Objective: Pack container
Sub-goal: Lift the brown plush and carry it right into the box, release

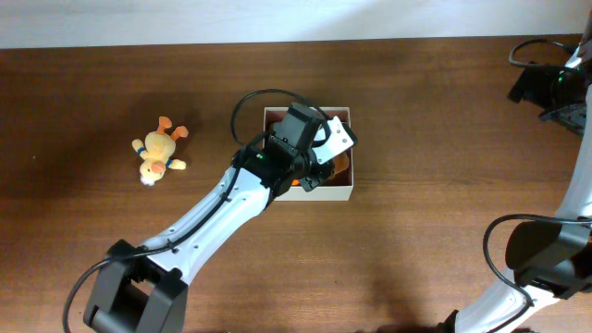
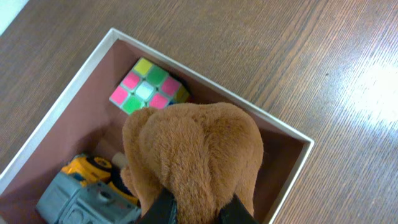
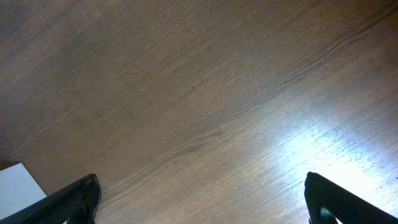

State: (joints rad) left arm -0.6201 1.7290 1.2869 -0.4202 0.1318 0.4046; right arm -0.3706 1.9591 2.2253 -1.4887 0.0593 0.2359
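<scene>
Brown wood desk (image 1: 444, 139) carries the white-walled container (image 1: 319, 196) at centre, directly beneath the left jaws. Those jaws are clamped on a brown plush (image 2: 193, 155) held over its interior, beside a cube (image 2: 148, 87) and a yellow-grey toy (image 2: 87, 186). The left arm (image 1: 222, 208) reaches diagonally from near-left. The right jaws gape wide, empty, over the desk at far right. A duck (image 1: 159, 153) lies left, well apart.

Furry brown plush (image 2: 193, 149), matt pink-lined container (image 2: 78, 124) (table (image 2: 298, 56) grained wood, glossy).

The square, shallow container (image 1: 326, 193), white outside and pink-brown inside, sits flat and open-topped, partly filled.
</scene>
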